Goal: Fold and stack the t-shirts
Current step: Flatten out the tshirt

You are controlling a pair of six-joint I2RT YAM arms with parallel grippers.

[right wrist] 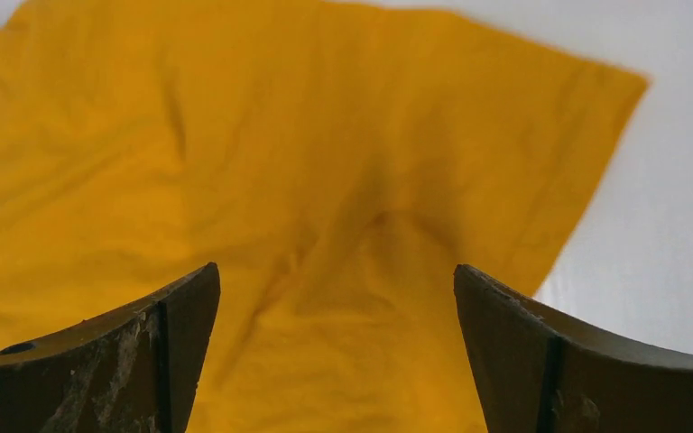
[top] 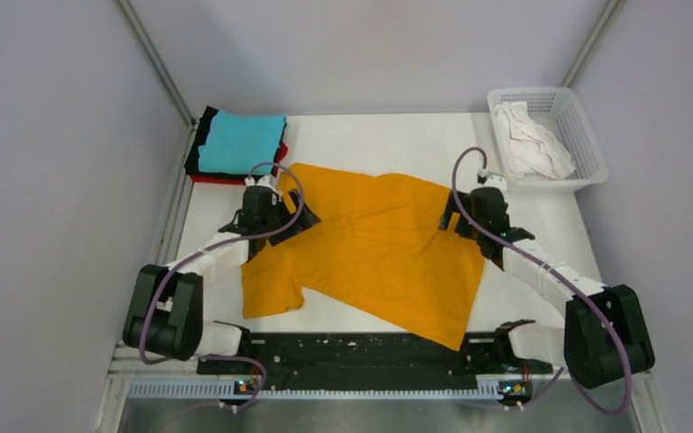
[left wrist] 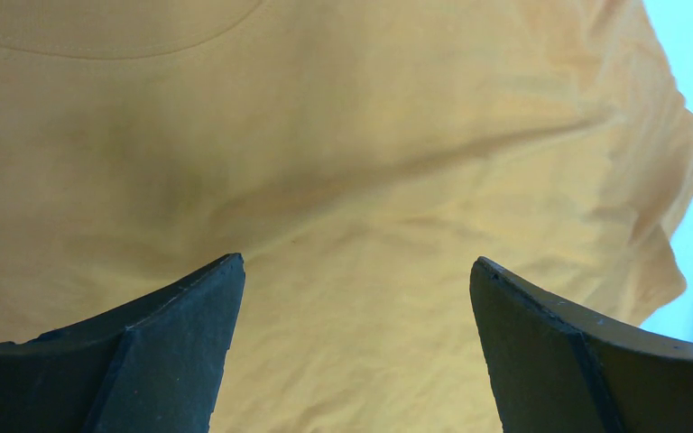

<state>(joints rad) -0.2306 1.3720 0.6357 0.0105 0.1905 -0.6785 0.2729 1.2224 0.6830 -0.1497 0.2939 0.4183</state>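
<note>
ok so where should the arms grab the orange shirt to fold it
Probably the far edge near each end, one arm apiece, coming straight down from above. The orange shirt lies spread flat on the table, so no edge offers itself from the side. The left gripper and right gripper hang open over it; the raised wrinkle under the right one gives something to pinch.

A white desk point(top: 374, 140) sits boxed in by plain pale grey walls point(top: 45, 162) — left, back and right — with slim metal struts point(top: 153, 61) running along the corners. Light is even and soft; a black strip point(top: 361, 347) and a slotted metal rail point(top: 352, 388) line the desk's near edge.
</note>
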